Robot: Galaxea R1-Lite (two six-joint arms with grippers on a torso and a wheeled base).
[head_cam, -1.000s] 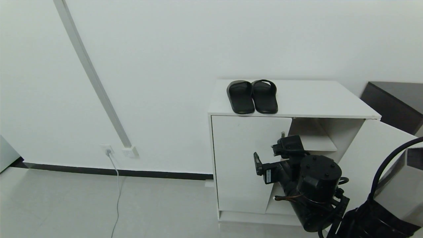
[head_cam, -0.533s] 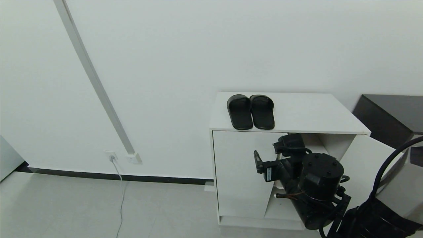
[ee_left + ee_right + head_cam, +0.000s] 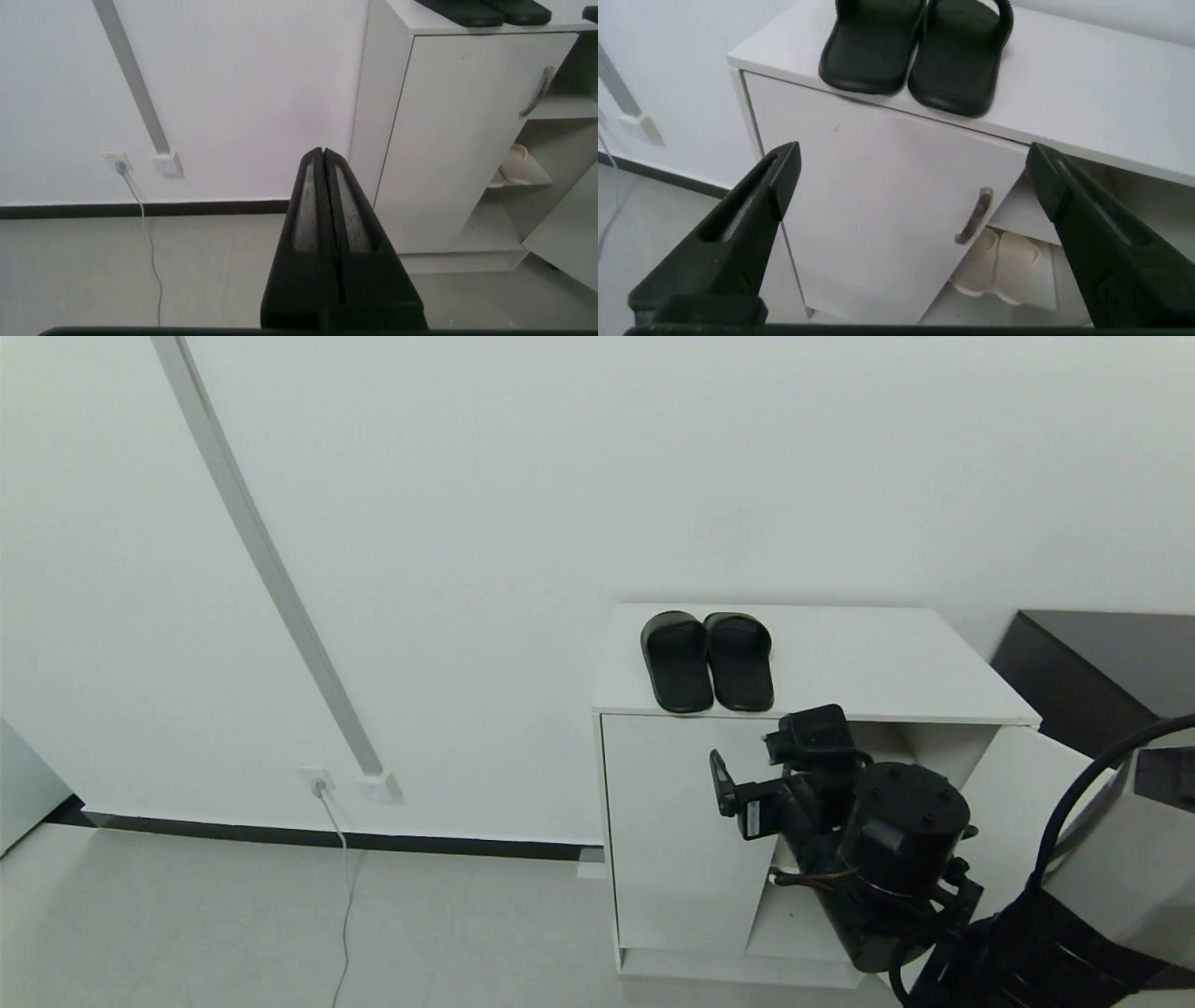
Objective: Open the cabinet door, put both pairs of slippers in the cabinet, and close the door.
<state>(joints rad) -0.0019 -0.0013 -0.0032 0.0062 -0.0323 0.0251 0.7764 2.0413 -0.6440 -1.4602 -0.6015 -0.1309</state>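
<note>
Spread and empty, the right end effector [image 3: 913, 154] has risen beside the open cabinet [image 3: 840, 663] toward the black slippers [image 3: 707, 661] on top, the pale pair [image 3: 999, 263] already inside.

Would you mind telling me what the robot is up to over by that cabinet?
The robot is putting slippers away in a white cabinet. The cabinet's right door is open, and a light pair of slippers sits inside. A black pair lies on top of the cabinet, not yet put in. The right gripper is open and empty in front of the cabinet, facing the black pair. The left gripper is shut and holds nothing.
</note>
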